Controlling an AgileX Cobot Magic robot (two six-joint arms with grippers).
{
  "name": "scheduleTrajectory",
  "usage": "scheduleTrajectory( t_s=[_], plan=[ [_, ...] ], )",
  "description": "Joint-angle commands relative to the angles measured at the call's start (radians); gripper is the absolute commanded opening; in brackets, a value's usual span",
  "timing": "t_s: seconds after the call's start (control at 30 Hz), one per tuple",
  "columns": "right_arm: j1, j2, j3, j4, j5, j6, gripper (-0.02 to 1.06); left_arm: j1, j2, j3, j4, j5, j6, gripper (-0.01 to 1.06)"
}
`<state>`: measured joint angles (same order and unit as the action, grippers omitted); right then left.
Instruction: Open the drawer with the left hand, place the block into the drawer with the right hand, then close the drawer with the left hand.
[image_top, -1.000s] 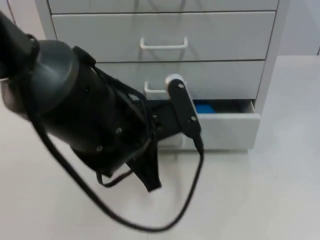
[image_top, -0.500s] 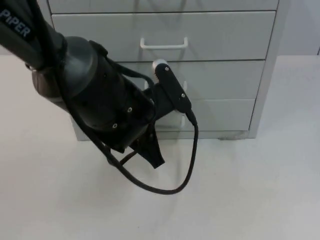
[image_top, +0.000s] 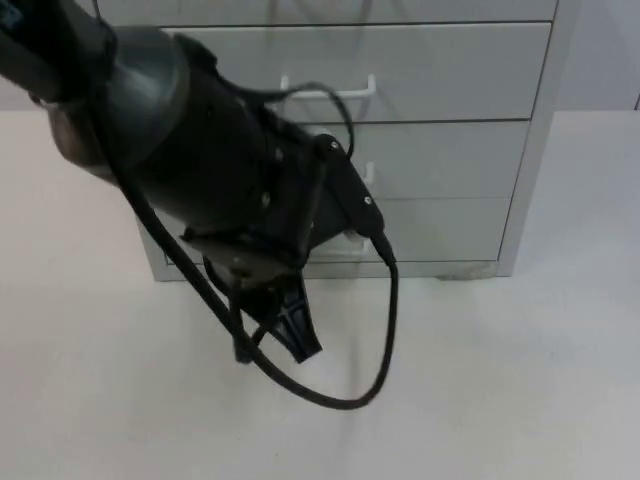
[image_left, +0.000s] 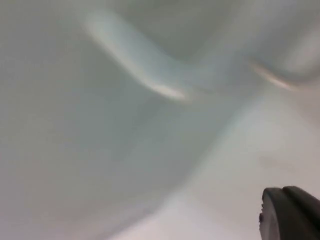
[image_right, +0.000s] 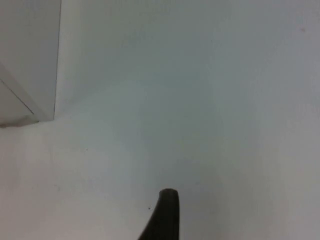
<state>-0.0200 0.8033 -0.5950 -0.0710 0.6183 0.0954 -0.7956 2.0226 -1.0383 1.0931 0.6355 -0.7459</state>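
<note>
The white drawer cabinet (image_top: 530, 150) stands at the back of the table. Its bottom drawer (image_top: 445, 228) sits shut, flush with the fronts above it. My left arm reaches across the cabinet's front. My left gripper (image_top: 268, 338) hangs just in front of the bottom drawer, pointing down at the table, open with nothing between its fingers (image_top: 296, 322). In the left wrist view a blurred drawer front (image_left: 75, 150) with a pale handle (image_left: 150, 82) is close by. My right gripper (image_right: 167, 217) hovers over bare table beside the cabinet's corner (image_right: 25, 60).
Two more drawers with white handles (image_top: 328, 92) are shut above the bottom one. White table (image_top: 500, 400) spreads in front of the cabinet and to its right.
A second ago the bottom drawer stood open with a blue block inside. It has been pushed shut, and my left gripper has drawn back from it and turned downward.
</note>
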Motion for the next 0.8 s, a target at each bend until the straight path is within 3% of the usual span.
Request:
scheduleTrajectory(
  t_s=[0.0, 0.03, 0.13, 0.17, 0.27, 0.53, 0.77],
  plan=[
    [-0.005, -0.004, 0.004, -0.01, -0.01, 0.001, 0.75, -0.032, -0.079, -0.003, -0.253, 0.007, 0.193, 0.0],
    [-0.005, -0.004, 0.004, -0.01, -0.01, 0.001, 0.75, -0.032, -0.079, -0.003, -0.253, 0.007, 0.193, 0.0],
    [-0.005, -0.004, 0.004, -0.01, -0.008, 0.001, 0.75, -0.048, -0.201, -0.003, -0.58, 0.022, 0.468, 0.0],
    [-0.005, -0.004, 0.004, -0.01, -0.008, 0.001, 0.75, -0.048, -0.201, -0.003, -0.58, 0.022, 0.468, 0.0],
    [-0.005, -0.004, 0.004, -0.01, -0.008, 0.001, 0.75, -0.041, -0.3, -0.003, -0.81, 0.054, 0.64, 0.0],
    [-0.005, -0.004, 0.004, -0.01, -0.006, 0.001, 0.75, -0.01, -0.413, -0.003, -0.881, 0.103, 0.653, 0.0],
    [-0.005, -0.004, 0.004, -0.006, -0.004, 0.001, 0.75, 0.144, -0.489, -0.003, -0.912, 0.15, 0.671, 0.0]
  ],
)
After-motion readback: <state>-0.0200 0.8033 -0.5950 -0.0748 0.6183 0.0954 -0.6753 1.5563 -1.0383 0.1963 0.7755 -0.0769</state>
